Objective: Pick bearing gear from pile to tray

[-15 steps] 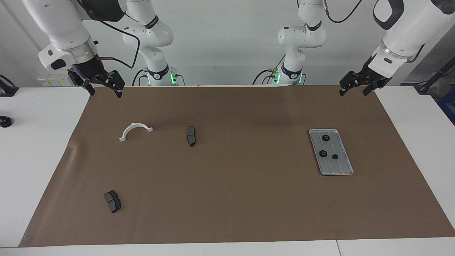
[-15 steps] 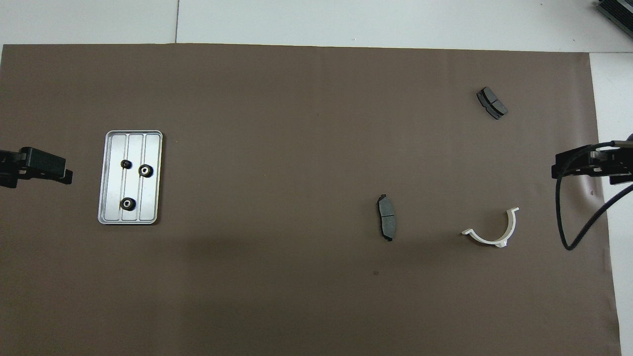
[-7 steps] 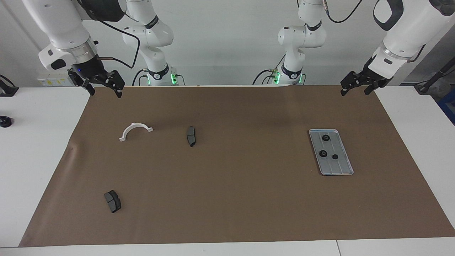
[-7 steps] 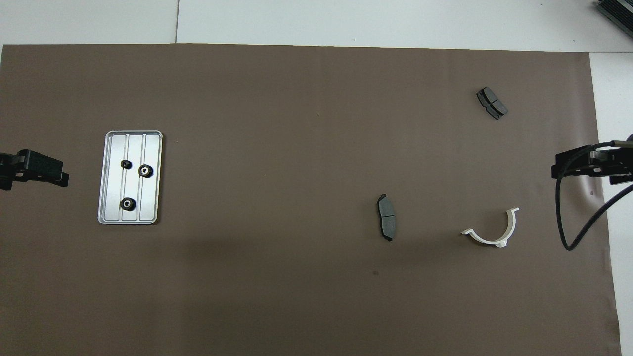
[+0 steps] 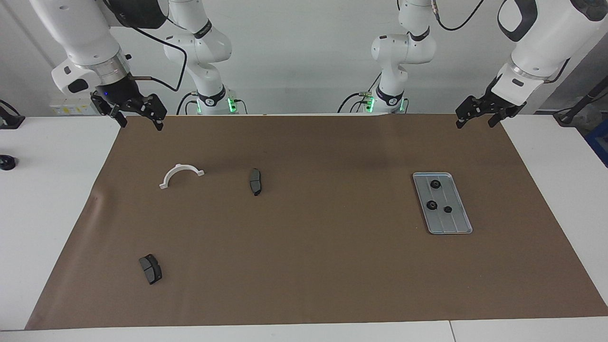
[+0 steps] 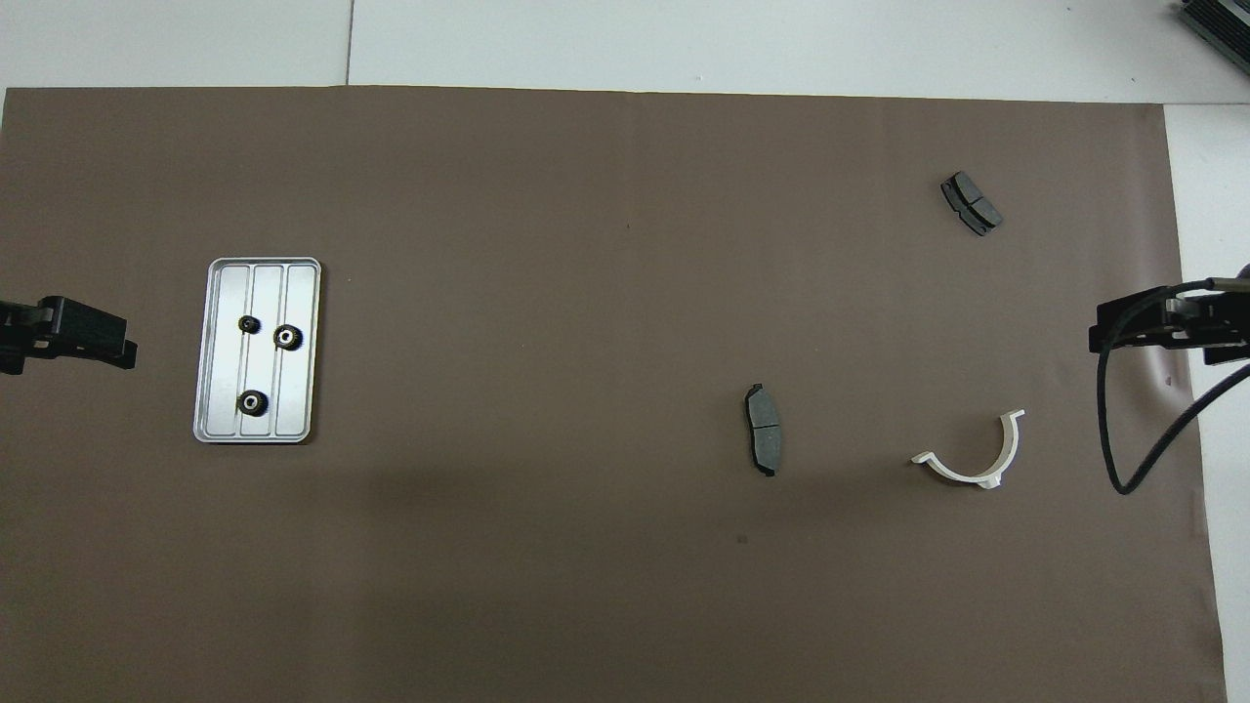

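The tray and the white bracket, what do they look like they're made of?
The tray: probably metal, perhaps aluminium; silver-grey, with a soft sheen, a raised rim and pressed lengthwise ridges. The bracket: likely plastic; plain matte white with no shine, a thin half-ring with small end tabs. Neither can be settled by look alone.

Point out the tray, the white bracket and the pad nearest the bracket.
tray [image 6: 304,351], overhead view, bare outer lane.
white bracket [image 5: 179,168], facing view, top of the arch.
pad [image 6: 765,441], overhead view, middle of its face.
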